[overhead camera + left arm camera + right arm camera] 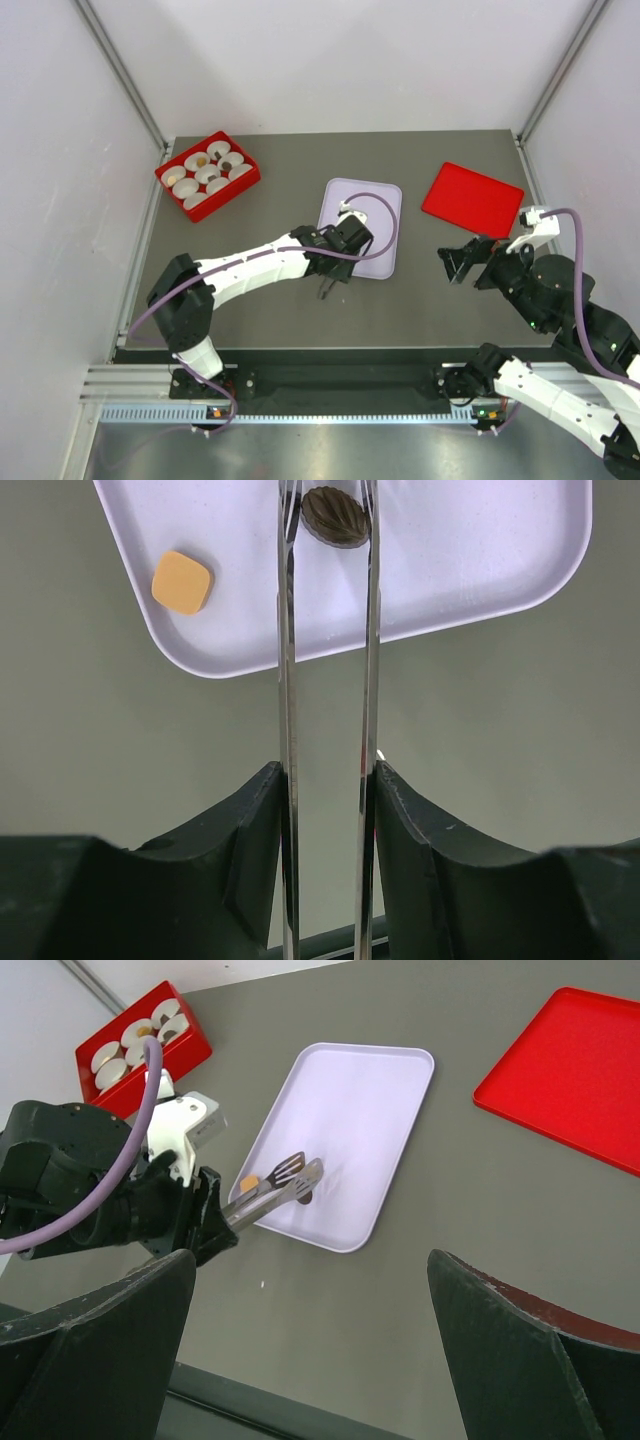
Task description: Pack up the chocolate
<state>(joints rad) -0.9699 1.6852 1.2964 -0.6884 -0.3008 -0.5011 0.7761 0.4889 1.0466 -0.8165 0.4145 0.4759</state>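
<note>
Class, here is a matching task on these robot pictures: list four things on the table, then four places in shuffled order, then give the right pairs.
Things:
1. dark chocolate
2. orange chocolate
3. red box
4. flat red tray

Places:
A. holding white paper cups
B. between the tips of the tongs
C. on the table, right of the lavender tray
D. lying loose on the lavender tray

Pairs: 1-B, 2-D, 3-A, 4-C

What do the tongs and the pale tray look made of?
The tongs look like polished steel: thin, bright, mirror-like blades. The tray is probably smooth lilac plastic: moulded rounded corners, raised rim, soft sheen.
</note>
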